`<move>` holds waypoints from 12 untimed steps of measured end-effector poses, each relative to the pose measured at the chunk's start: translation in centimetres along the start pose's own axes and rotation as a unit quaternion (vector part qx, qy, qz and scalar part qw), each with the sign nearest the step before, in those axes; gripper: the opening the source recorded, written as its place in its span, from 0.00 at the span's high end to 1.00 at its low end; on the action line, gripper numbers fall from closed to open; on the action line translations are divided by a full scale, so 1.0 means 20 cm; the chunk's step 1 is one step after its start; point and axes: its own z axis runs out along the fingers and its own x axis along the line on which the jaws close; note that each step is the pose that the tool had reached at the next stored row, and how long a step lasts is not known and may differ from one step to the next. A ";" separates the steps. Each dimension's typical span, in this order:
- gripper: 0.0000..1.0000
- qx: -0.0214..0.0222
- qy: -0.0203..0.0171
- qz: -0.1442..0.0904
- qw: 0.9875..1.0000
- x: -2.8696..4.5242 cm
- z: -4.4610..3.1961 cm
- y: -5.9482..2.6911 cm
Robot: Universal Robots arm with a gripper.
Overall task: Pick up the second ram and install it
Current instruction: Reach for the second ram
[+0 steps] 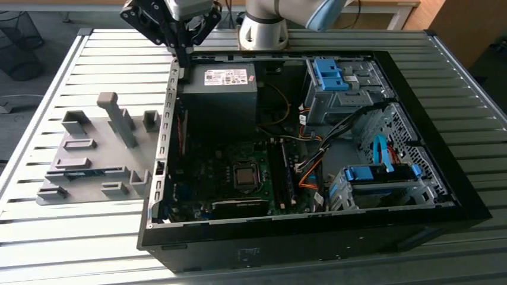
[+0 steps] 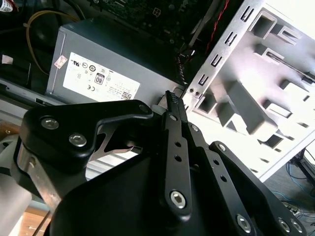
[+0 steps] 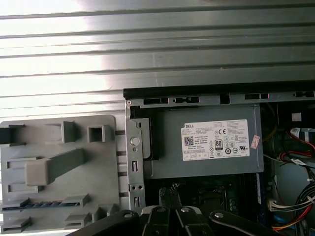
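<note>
The second ram (image 1: 89,173) is a thin blue stick lying on edge in a slot of the grey holder plate (image 1: 99,135), on the exterior view's left of the open computer case (image 1: 469,196). The first wrist view also has the ram (image 3: 42,204) in its slot on the plate (image 3: 74,189). My gripper (image 1: 184,62) hangs over the case's rear corner beside the power supply (image 1: 222,89), well away from the ram. Its black fingers (image 2: 173,105) stand together, shut with nothing between them. Their tips (image 3: 170,195) point toward the case wall.
The holder plate carries several grey blocks and one tall post (image 1: 119,119). Inside the case lie the motherboard (image 1: 230,172), loose cables (image 1: 313,169) and blue drive cages (image 1: 333,74). The arm's base (image 1: 265,29) stands behind the case on the slatted metal table (image 1: 71,237).
</note>
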 end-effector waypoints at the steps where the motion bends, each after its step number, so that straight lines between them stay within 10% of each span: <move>1: 0.89 0.000 0.000 0.000 1.000 0.003 0.000 0.000; 12: 0.89 0.000 0.000 0.000 1.000 0.024 0.001 -0.002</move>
